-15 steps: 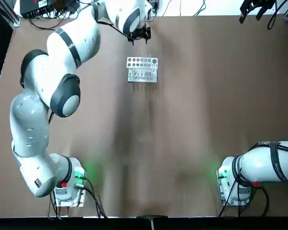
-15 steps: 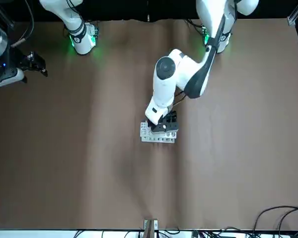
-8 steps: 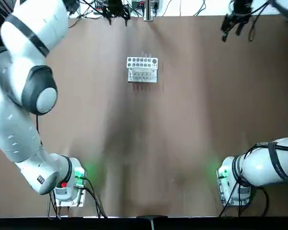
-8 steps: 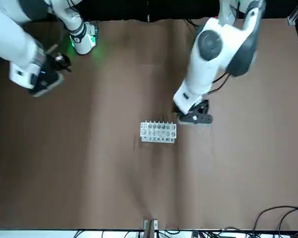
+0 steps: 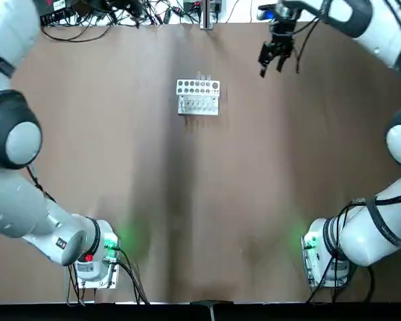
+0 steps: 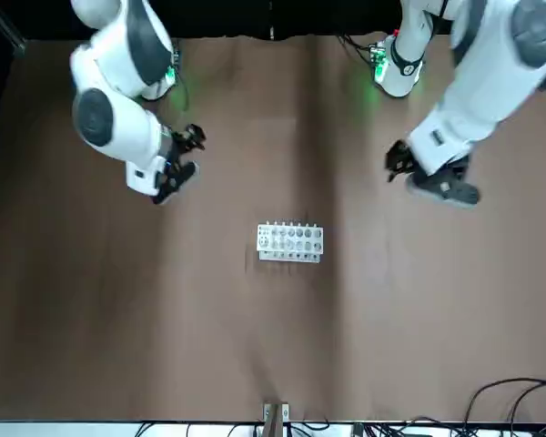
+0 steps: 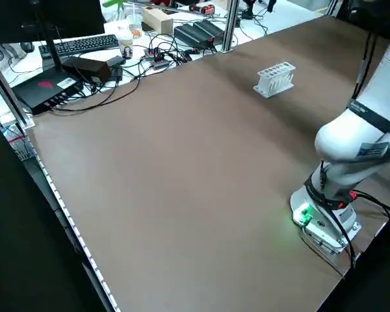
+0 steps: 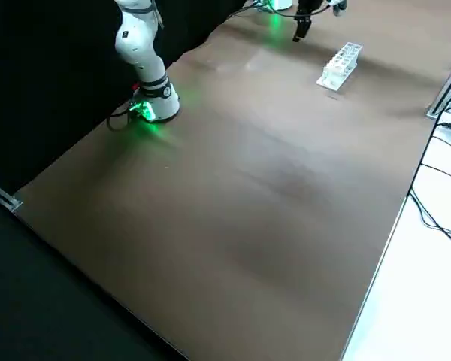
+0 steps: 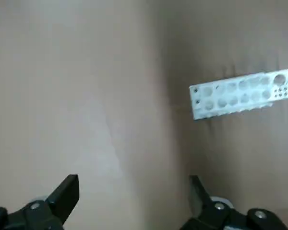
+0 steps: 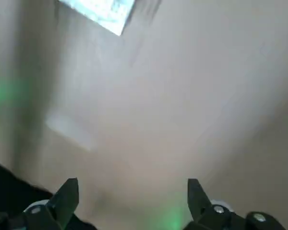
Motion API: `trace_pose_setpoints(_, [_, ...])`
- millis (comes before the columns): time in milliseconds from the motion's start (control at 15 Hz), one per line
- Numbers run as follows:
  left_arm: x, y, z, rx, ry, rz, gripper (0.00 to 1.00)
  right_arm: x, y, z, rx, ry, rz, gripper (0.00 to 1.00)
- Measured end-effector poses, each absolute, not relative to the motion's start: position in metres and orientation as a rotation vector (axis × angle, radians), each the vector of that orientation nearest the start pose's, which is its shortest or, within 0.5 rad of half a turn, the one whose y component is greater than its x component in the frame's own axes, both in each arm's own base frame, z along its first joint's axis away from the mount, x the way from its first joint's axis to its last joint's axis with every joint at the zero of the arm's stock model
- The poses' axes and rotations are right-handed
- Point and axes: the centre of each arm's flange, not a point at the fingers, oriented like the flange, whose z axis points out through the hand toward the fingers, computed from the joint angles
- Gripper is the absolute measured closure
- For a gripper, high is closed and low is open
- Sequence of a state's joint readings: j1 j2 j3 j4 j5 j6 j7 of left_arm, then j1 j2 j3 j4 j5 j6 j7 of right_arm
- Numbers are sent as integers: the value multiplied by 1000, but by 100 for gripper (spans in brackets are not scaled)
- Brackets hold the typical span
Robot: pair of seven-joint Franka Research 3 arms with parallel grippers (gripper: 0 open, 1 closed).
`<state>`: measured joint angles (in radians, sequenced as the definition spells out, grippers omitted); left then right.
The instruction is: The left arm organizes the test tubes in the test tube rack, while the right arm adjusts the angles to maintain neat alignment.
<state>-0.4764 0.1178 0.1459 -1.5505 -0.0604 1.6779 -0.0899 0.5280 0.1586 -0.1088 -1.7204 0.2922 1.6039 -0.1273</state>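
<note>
Clock bearings taken on the top view from table centre. Test tube rack [image 5: 198, 96] stands upright at 12 o'clock on the brown table [image 5: 254, 187], faint test tubes [image 5: 202, 78] in its far row. Right gripper [image 5: 275, 59] at 1 o'clock, fingers wide, empty. Left gripper [image 6: 402, 161] spread wide, empty, well apart from rack.

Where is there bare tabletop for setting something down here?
The whole stretch between the test tube rack and the two arm bases is bare. Nothing crowds the rack itself; the right pincer hangs off to its right, the left pincer off to its left.
</note>
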Motion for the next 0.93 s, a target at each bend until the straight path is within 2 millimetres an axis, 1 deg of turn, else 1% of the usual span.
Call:
trace_pose_setpoints(133, [551, -157, 589, -3163, 451, 14, 0, 520, 304, 451, -2828, -640, 422, 1])
trace_pose_setpoints(200, [545, -133, 596, -3161, 491, 30, 0, 522, 326, 440, -2852, -602, 410, 5])
trace_pose_setpoints(333, [535, -82, 614, -3160, 553, 33, 0, 523, 366, 417, -2896, -518, 385, 25])
trace_pose_setpoints(400, [531, -56, 621, -3164, 555, 29, 0, 525, 382, 407, -2914, -467, 366, 36])
trace_pose_setpoints(467, [522, -15, 633, -3177, 517, 26, 0, 530, 405, 392, -2940, -342, 297, 55])
trace_pose_setpoints(600, [516, 12, 640, -3189, 446, 10, 0, 537, 422, 383, -2940, -222, 189, 75])
trace_pose_setpoints(667, [514, 20, 643, -3192, 422, -1, 0, 540, 428, 380, -2935, -174, 147, 83])
trace_pose_setpoints(733, [513, 24, 646, -3193, 410, -11, 0, 542, 432, 379, -2929, -137, 116, 91])
trace_pose_setpoints(933, [512, 22, 651, -3191, 410, -26, 0, 551, 437, 387, -2918, -40, 78, 94])
